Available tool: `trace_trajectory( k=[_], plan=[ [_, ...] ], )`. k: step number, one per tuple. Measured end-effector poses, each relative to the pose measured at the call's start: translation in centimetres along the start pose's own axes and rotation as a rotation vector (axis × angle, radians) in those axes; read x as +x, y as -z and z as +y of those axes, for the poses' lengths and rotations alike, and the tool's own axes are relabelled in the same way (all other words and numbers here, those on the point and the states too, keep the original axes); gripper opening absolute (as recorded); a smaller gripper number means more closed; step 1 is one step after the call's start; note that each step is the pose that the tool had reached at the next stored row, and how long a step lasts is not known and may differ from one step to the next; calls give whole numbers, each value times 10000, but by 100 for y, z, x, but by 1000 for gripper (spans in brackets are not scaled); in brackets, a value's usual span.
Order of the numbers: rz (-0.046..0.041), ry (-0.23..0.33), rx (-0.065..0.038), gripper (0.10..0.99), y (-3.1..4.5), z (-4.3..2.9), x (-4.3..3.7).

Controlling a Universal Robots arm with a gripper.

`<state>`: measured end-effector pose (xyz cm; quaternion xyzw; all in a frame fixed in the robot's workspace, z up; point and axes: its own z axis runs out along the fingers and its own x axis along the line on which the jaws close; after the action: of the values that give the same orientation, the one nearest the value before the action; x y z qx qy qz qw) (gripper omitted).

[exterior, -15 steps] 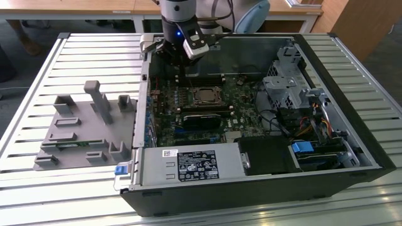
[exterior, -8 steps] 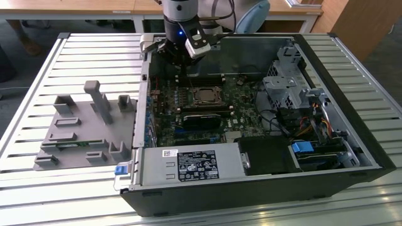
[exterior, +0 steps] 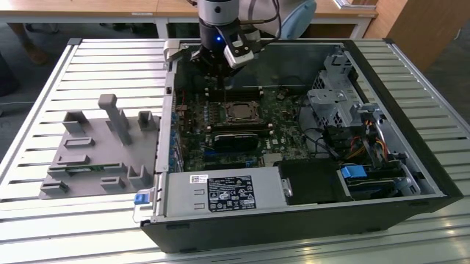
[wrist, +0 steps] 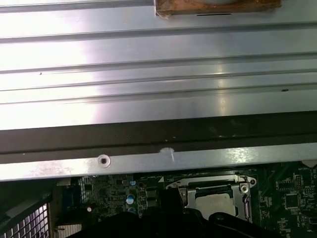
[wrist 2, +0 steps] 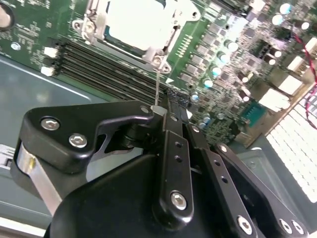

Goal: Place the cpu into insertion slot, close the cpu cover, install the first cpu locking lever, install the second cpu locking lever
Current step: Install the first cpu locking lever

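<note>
brightly lit, the slatted table bears the computer case.

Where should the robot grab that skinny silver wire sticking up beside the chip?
Pinch the thin silver wire lever near its free upper end, coming from above. Its lower end is pinned at a corner of the silver metal socket frame, and it stands nearly upright.
</note>
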<state>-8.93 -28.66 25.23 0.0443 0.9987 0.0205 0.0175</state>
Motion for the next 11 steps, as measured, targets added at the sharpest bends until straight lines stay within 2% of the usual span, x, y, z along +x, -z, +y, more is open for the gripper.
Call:
trace_trajectory(
  k=[11],
  plan=[
    [0,1,0,106,-29,31,-253]
  ],
)
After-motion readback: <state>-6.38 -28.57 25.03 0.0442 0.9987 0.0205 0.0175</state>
